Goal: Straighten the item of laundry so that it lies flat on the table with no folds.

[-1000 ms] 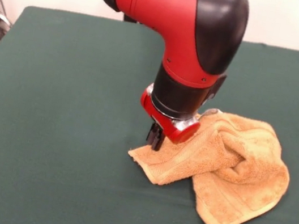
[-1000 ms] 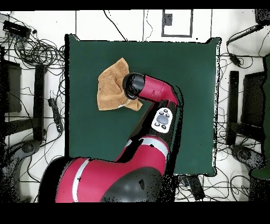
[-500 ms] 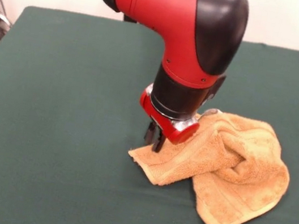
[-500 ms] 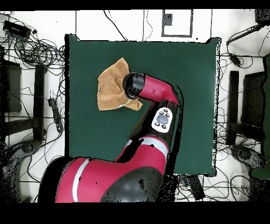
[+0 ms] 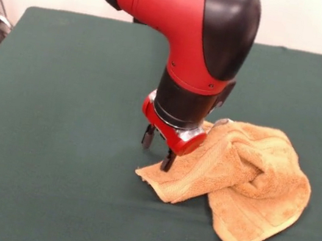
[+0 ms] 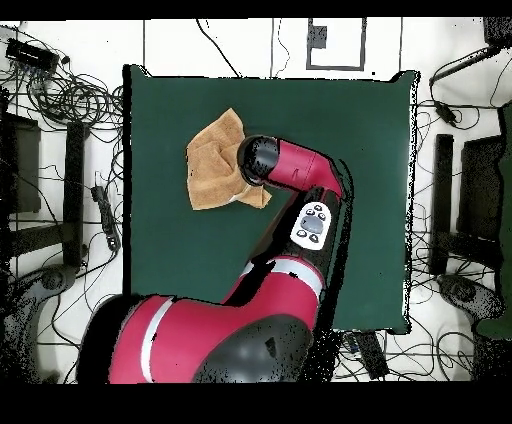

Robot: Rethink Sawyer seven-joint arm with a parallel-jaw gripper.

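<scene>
Table [image 5: 57, 109] in dark green cloth shows in both views. Red and black arm [image 5: 188, 32] reaches down over the golden-orange towel [image 5: 243, 184], which lies crumpled and folded near one long edge. Above the towel's corner, the fingers [image 5: 157, 148] stand spread apart, holding nothing, one tip just at the cloth.

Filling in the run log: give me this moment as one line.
gripper: open, fingers apart at towel's corner | towel: crumpled, folded over | table: green | task: unfinished
</scene>
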